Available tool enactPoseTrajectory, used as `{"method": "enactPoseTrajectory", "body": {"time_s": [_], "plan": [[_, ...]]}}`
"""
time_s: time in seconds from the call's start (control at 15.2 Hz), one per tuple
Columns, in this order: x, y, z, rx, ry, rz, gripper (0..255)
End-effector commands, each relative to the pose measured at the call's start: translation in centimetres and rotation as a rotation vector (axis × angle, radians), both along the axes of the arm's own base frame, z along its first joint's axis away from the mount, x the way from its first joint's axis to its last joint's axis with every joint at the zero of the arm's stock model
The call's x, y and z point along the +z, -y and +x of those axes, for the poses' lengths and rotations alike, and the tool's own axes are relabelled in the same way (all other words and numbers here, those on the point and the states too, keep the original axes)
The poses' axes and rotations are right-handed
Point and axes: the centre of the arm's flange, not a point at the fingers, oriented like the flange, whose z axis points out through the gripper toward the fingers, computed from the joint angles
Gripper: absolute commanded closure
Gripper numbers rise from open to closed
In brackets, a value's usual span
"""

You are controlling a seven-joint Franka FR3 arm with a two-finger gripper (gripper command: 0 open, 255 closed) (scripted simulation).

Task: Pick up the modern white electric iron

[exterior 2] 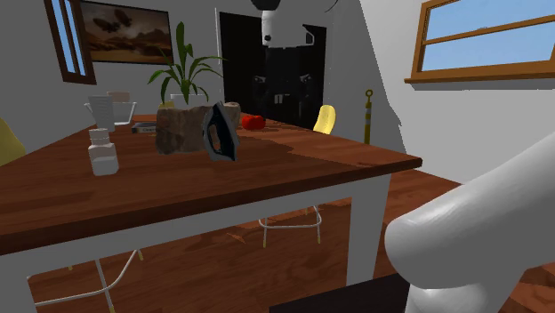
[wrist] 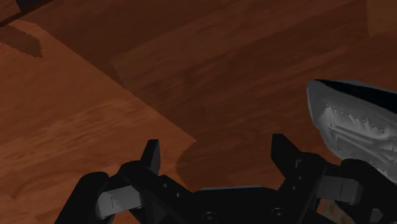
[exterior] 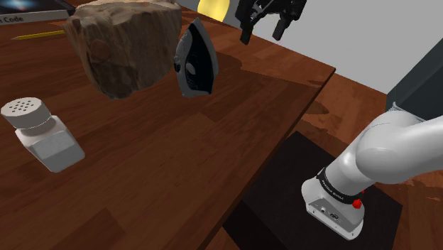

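Shoulder view: dark grey iron standing on its heel just beside rock, well inside worktop edges, long axis near upright, nose up. Jaws open, empty, apart from iron.

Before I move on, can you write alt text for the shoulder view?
A dark grey iron stands on end on a wooden table beside a brown rock-like lump, with the open black gripper hanging above it, toward the view's right. A white shaker stands at the view's left.
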Motion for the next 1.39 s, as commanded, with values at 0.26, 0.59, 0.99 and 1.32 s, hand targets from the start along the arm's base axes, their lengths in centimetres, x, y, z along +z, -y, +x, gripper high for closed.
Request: {"method": "enactPoseTrajectory", "body": {"time_s": [0.26, 0.59, 0.99, 1.32], "plan": [[3.2, -8.1, 0.7, -0.049, 0.105, -0.051, 0], [5.6, -14.5, 1.4, -0.089, 0.191, -0.095, 0], [5.0, -17.3, 1.7, -0.106, 0.227, -0.113, 0], [2.6, -17.3, 1.7, -0.106, 0.227, -0.113, 0]]}}
